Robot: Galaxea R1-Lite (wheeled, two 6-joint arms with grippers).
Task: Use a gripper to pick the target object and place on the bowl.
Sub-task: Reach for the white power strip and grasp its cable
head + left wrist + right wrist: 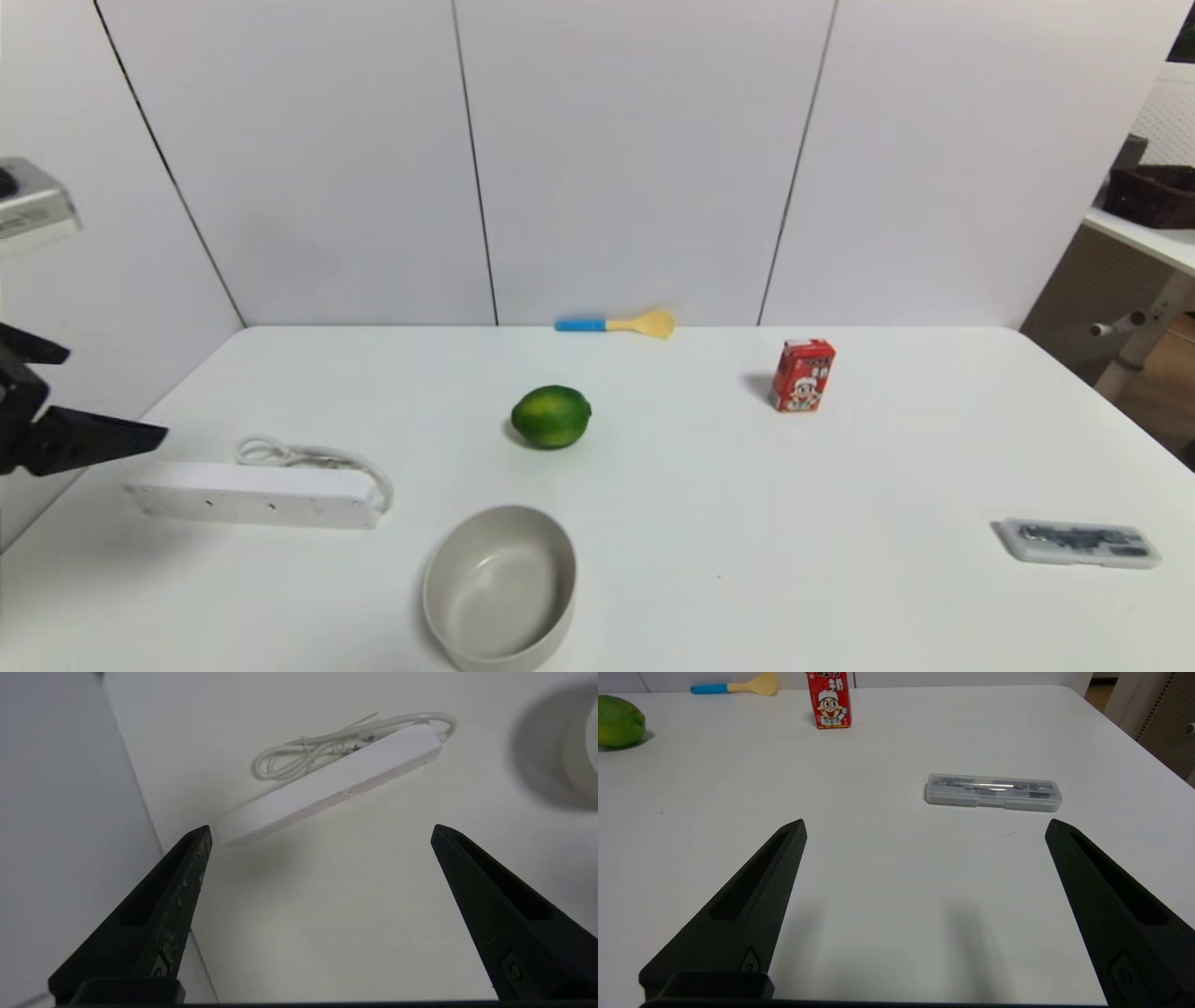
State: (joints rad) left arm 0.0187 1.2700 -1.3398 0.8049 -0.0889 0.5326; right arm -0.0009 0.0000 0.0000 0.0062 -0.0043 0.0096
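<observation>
The white power strip (pixel 257 495) lies flat near the table's left edge, its coiled cord (pixel 289 455) behind it. It also shows in the left wrist view (pixel 336 779). The beige-grey bowl (pixel 499 588) stands empty at the front, to the right of the strip. My left gripper (pixel 320 833) is open and empty, raised above the table's left edge, short of the strip's near end; both fingers show in the head view. My right gripper (pixel 924 828) is open and empty, low over bare table, out of the head view.
A green lime (pixel 551 416) sits behind the bowl. A red drink carton (pixel 801 375) stands at the back right, a yellow spoon with a blue handle (pixel 616 325) by the wall. A small clear flat case (pixel 1078 542) lies at the right. White wall panels close the left side.
</observation>
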